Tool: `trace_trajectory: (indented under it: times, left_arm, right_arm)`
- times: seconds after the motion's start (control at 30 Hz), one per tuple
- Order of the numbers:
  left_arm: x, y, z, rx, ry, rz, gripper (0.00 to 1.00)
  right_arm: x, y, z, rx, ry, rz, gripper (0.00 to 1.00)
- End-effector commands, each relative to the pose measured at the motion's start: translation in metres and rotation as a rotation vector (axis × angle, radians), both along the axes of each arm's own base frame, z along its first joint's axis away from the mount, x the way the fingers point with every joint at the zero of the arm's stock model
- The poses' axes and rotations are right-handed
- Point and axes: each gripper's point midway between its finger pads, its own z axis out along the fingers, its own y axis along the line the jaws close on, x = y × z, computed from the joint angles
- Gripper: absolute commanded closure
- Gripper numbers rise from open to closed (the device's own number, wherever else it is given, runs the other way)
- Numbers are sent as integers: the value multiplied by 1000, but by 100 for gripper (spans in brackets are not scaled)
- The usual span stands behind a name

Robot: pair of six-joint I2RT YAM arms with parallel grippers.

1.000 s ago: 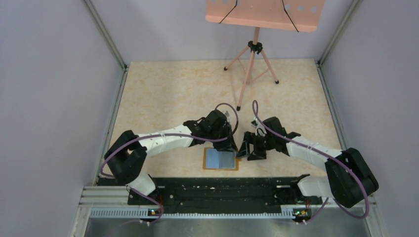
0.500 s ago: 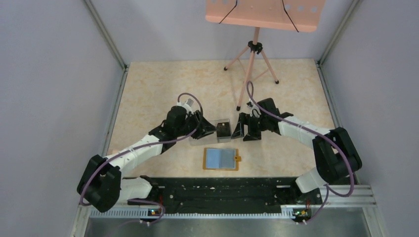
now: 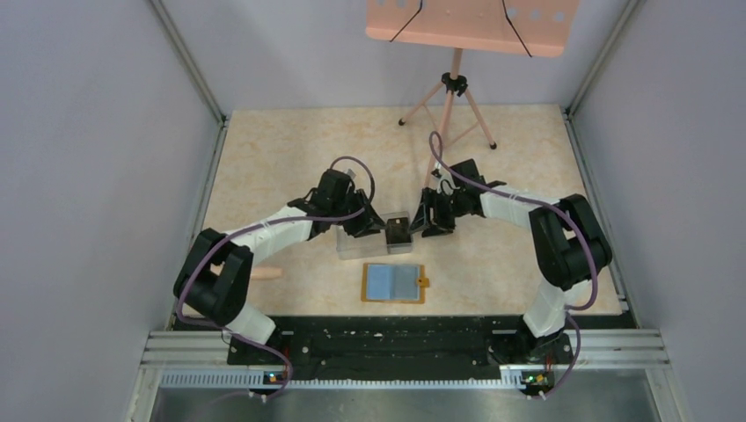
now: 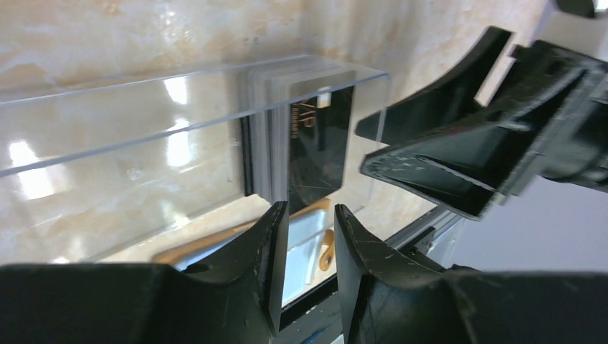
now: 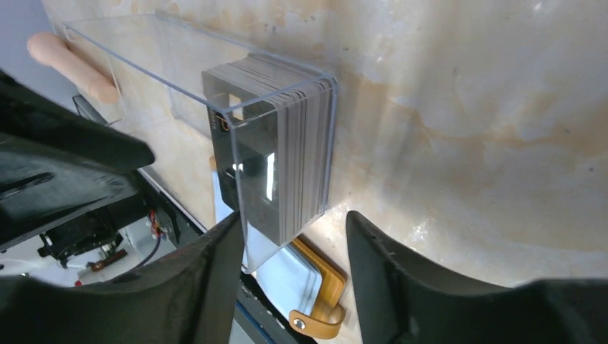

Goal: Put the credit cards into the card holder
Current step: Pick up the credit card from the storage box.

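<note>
The credit cards (image 3: 398,232) stand as a dark stack on edge at the right end of a clear plastic box (image 3: 362,243). They also show as a stack of cards (image 5: 283,168) and cards (image 4: 315,140) in the wrist views. The card holder (image 3: 393,283) lies open in front of the box, orange-rimmed with blue-grey pockets. My left gripper (image 3: 374,227) hangs over the box just left of the cards, its jaws (image 4: 310,213) a little apart with nothing between them. My right gripper (image 3: 422,221) is at the box's right end, open (image 5: 294,228), with the box's corner between its fingers.
A beige peg (image 3: 265,273) lies left of the wallet. A pink music stand's tripod (image 3: 449,114) stands at the back. Grey walls close in both sides. A black rail (image 3: 396,338) runs along the near edge.
My left gripper left the wallet's top edge and came over the box. The right gripper moved back and left to the box's right end, and its jaws narrowed.
</note>
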Motion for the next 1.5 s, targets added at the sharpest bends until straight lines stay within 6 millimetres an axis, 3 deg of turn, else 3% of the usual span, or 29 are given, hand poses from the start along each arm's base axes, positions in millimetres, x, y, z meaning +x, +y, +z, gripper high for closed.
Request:
trace_trajectory:
  times: [0.0,0.3,0.63,1.0,1.23,1.47]
  left_arm:
    - [7,-1,-2,29,-2,-17,65]
    - [5,9,-26,143,61,-40,69]
    - [8,7,-33,174,76,-57,75]
    - [11,-15,-37,159,80,-109,73]
    - [12,-6,-45,283,106,-103,85]
    - [8,-2,-44,433,107,-132,79]
  right_arm:
    - [3,18,14,63,-21,52,52]
    - [-16,44,12,81,-6,105,72]
    - [-17,47,21,87,-15,114,75]
    - [-20,46,20,87,-9,122,80]
    - [-20,47,21,93,-4,120,83]
    - [-21,47,22,97,-3,123,83]
